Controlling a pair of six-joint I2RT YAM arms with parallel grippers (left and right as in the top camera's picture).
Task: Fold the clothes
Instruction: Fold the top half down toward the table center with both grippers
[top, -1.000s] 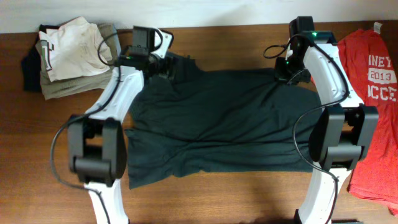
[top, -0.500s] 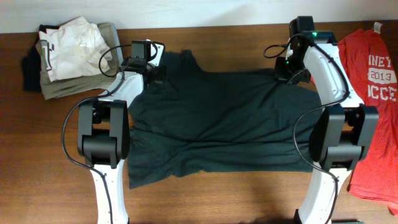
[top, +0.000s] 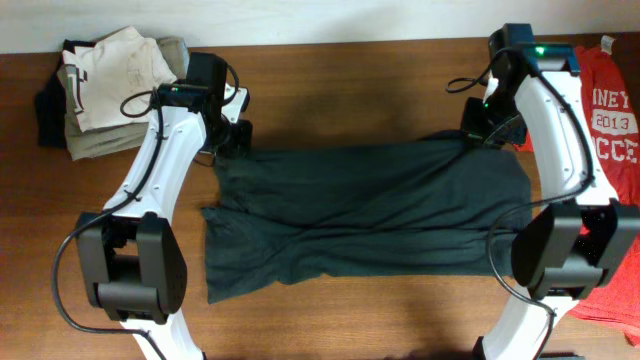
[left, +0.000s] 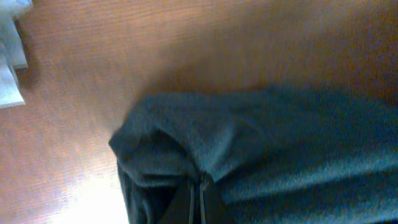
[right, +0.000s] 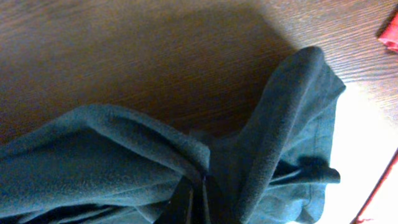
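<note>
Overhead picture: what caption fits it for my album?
The left gripper and right gripper pinch the black T-shirt by its far edge on a table; red T-shirt and folded clothes nearby.

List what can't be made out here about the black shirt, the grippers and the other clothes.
- Left gripper, right gripper: the wrist views show only finger ends sunk in the black T-shirt; overhead, their own wrists hide them.
- Shirt's neck label: unseen, folded fabric covers it.
- Red T-shirt: cut by the overhead's right edge, partly behind the right arm.
- Folded pile: garment count unclear, overhead.
</note>
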